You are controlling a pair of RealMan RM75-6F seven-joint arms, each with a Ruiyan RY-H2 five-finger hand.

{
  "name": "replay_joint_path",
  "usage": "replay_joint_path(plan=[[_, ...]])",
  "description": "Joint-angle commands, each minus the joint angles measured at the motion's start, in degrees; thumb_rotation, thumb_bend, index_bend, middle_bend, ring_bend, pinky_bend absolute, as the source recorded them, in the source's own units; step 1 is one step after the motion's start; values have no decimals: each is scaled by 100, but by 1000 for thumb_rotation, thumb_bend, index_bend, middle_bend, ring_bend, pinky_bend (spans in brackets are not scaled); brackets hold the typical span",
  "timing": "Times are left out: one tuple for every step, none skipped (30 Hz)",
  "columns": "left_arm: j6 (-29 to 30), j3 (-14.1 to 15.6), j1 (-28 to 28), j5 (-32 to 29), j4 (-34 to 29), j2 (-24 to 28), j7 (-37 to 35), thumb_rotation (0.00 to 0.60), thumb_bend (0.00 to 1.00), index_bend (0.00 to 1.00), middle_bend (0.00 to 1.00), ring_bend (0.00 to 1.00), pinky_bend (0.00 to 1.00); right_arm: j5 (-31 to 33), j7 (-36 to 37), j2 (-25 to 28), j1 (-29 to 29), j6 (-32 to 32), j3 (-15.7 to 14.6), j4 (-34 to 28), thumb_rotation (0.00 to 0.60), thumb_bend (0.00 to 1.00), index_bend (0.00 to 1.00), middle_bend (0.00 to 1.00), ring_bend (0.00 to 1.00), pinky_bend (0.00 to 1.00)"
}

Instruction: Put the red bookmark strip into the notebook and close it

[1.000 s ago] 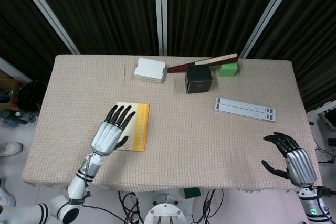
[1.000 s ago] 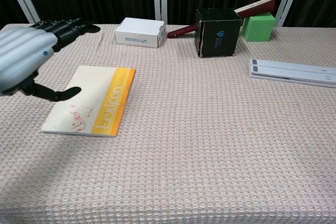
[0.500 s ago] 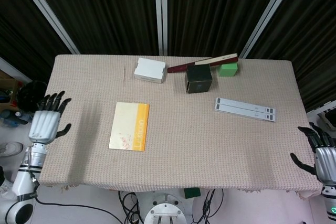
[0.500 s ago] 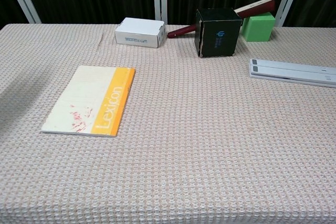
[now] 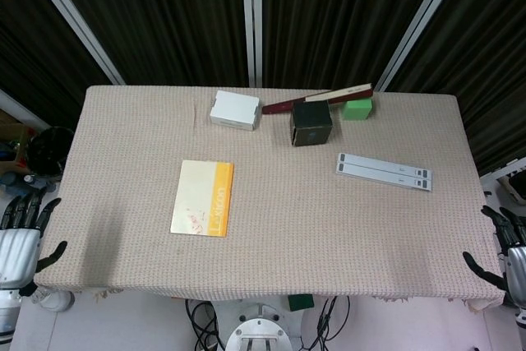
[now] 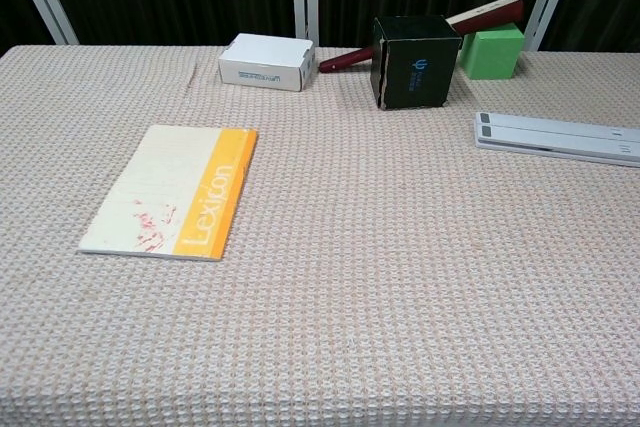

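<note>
The notebook (image 5: 203,198) (image 6: 173,190) lies shut and flat on the left half of the table, cream cover with an orange spine band and red marks near its front edge. No loose red bookmark strip shows on the cloth. My left hand (image 5: 20,234) hangs off the table's left front corner, fingers spread and holding nothing. My right hand (image 5: 511,251) sits off the right front corner, fingers apart and empty. The chest view shows neither hand.
At the back stand a white box (image 5: 234,110), a black cube box (image 5: 311,123) with a dark red and cream strip-like object (image 5: 316,98) leaning behind it, and a green block (image 5: 357,108). A grey flat bar (image 5: 383,172) lies on the right.
My left hand lifted off the notebook and drew back past the table's left front corner. My right hand also pulled back off the right edge. The notebook has not moved.
</note>
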Motion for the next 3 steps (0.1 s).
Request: replay_joint_path(plan=[[233, 113, 198, 192, -34, -48, -14, 600, 190, 167, 31, 0, 70, -126, 132, 23, 13, 4, -65, -35, 600, 178, 110, 187, 103, 185], [236, 124, 234, 196, -21, -54, -25, 600, 189, 167, 31, 0, 70, -169, 168, 44, 33, -26, -87, -45, 600, 179, 110, 188, 103, 184], [228, 125, 252, 195, -5, -57, -49, 600, 190, 167, 31, 0, 70, -200, 199, 60, 55, -60, -104, -53, 600, 180, 109, 189, 103, 184]])
